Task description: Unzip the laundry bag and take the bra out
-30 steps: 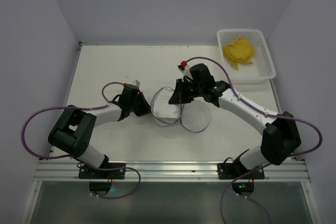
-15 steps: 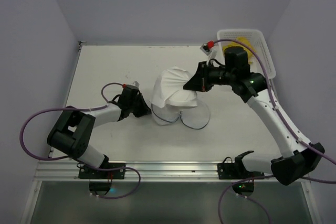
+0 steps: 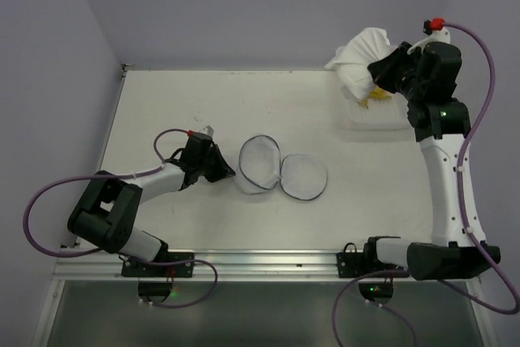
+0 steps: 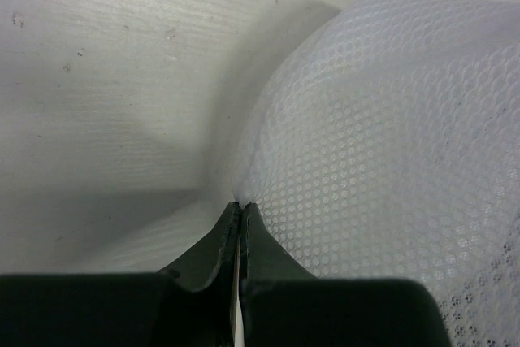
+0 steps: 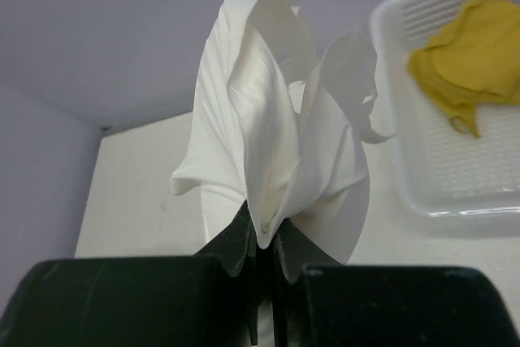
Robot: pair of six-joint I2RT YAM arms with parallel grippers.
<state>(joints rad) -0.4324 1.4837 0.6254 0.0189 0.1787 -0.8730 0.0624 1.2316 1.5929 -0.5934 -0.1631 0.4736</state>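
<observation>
The laundry bag, white mesh with dark hoop rims, lies open in two round halves on the table's middle. My left gripper is shut on the bag's left edge, seen close up as mesh pinched at the jaw tips. My right gripper is raised high at the back right and shut on the white bra, which hangs bunched above the basket; the bra fills the right wrist view, clamped between the jaws.
A white plastic lattice basket stands at the back right, mostly hidden behind my right arm, with a yellow cloth in it. Purple cables loop near both arm bases.
My right gripper has lifted the bra out of the bag and carried it up and right to above the basket. The bag has flattened into two open halves. The left gripper stays put.
</observation>
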